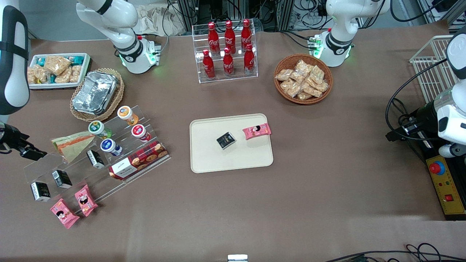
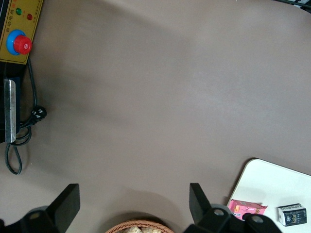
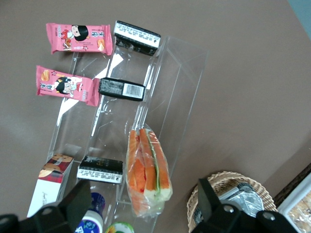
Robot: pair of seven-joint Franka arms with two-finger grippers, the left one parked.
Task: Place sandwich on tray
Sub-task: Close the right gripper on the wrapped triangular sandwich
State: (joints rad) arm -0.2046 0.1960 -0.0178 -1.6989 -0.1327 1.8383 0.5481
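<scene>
The sandwich, a clear-wrapped wedge with orange and green filling, lies on the upper step of a clear acrylic rack. It also shows in the right wrist view. My right gripper hangs beside the sandwich, a little toward the working arm's end of the table and apart from it. In the wrist view the gripper is open and empty, with the sandwich's wide end showing between its fingers below. The cream-beige tray lies mid-table, holding a black box and a pink packet.
The rack also holds yogurt cups, black boxes, a cookie box and pink packets. A wicker basket with foil containers stands close by. Cola bottles and a snack basket stand farther from the camera.
</scene>
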